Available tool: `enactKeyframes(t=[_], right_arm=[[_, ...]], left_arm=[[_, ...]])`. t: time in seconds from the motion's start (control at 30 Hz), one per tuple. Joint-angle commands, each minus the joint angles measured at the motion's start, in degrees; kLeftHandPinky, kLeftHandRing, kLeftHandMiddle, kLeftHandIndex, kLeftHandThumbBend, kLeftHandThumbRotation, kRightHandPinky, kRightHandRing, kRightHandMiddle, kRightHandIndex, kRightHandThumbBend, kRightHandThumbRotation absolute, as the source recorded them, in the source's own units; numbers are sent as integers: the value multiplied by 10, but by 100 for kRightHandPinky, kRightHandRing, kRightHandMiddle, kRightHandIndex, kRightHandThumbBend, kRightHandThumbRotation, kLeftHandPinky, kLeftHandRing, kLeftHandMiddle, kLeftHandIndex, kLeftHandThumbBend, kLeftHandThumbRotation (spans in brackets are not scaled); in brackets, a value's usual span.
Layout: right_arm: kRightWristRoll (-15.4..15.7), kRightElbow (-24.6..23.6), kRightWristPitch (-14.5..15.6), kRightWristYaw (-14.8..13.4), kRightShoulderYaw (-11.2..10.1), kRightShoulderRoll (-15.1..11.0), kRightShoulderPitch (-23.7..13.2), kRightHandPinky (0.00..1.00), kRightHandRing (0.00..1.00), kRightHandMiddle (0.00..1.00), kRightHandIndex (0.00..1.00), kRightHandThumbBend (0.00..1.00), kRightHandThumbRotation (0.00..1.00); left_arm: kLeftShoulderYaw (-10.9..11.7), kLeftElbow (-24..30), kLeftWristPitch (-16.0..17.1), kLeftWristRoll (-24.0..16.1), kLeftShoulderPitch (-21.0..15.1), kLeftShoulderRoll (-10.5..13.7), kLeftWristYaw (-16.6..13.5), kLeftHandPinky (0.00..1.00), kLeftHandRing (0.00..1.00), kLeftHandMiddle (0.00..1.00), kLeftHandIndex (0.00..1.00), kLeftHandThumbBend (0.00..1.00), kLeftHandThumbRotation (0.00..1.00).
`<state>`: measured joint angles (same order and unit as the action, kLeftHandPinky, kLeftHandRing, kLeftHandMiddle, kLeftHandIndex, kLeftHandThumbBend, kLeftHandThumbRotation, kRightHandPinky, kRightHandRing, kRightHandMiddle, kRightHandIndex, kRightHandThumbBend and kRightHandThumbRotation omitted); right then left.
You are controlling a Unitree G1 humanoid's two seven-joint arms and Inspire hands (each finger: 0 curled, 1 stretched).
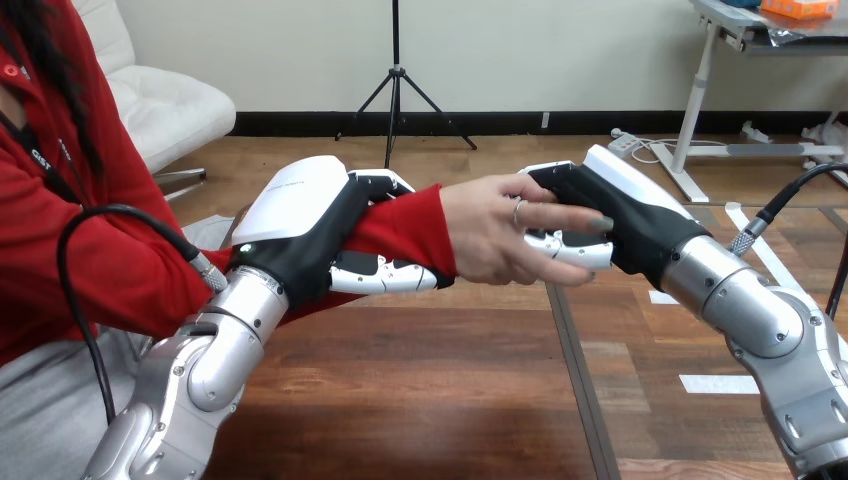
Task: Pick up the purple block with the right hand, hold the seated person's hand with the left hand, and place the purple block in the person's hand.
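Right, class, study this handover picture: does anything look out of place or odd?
One thing: the left hand curls round the person's red-sleeved wrist, not the person's hand itself. The right hand touches that hand; no object can be seen between them.

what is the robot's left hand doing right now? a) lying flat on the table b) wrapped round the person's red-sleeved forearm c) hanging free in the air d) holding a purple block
b: the left hand has its fingers and thumb curled round the person's forearm, just behind the wrist.
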<state>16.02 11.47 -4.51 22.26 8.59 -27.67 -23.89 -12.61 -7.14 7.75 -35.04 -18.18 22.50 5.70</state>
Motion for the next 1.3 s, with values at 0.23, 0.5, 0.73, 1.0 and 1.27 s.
enactKeyframes(t=[0.23, 0.5, 0.73, 1.0, 1.27], right_arm=[[-6, -11, -22, -5, -12, -7, -17, 53, 59, 62, 65, 36, 85], [-7, -10, -22, -4, -13, -10, -15, 51, 58, 63, 65, 37, 92], [-9, -1, -27, -5, -15, -12, -16, 54, 60, 63, 65, 37, 93], [-10, 13, -35, -4, -17, -15, -18, 56, 61, 63, 65, 37, 92], [-9, 22, -40, -2, -18, -19, -19, 55, 59, 63, 65, 39, 90]], left_arm=[[9, 45, 27, 14, -51, -8, -15, 50, 61, 65, 65, 89, 70], [11, 45, 31, 13, -49, -7, -18, 49, 60, 65, 64, 87, 68], [11, 46, 35, 14, -46, -6, -19, 49, 60, 64, 64, 87, 65], [11, 50, 35, 14, -43, -5, -16, 50, 61, 65, 64, 87, 63], [11, 52, 34, 12, -40, -4, -16, 54, 65, 68, 64, 87, 63]])
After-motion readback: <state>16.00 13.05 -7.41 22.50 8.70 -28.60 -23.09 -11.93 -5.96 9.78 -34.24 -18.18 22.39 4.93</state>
